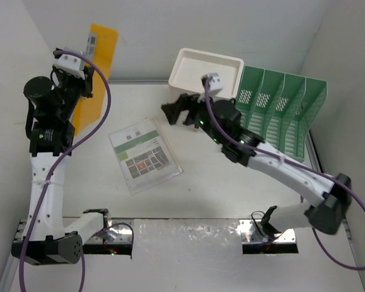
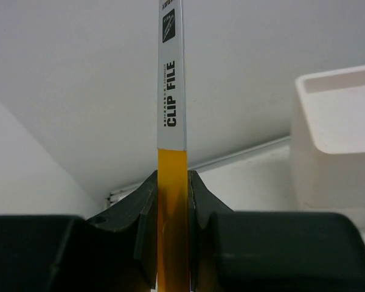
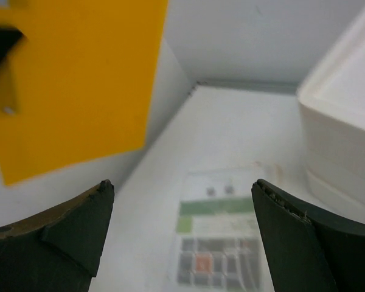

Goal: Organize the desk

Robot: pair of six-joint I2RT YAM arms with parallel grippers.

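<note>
Clamp on file (image 2: pixel 171 109) by L gripper (image 2: pixel 172 182), edge-on and upright, clear of desk (image 1: pixel 201 194), prob. for carrying to rack (image 1: pixel 280 109) at far R. Leaves R gripper (image 3: pixel 182 185) wide open, empty, over sheet (image 1: pixel 145 153) mid-desk, likely to take file next. Can't see file's lower edge behind L arm (image 1: pixel 45 121); sheet print blurred.
</note>
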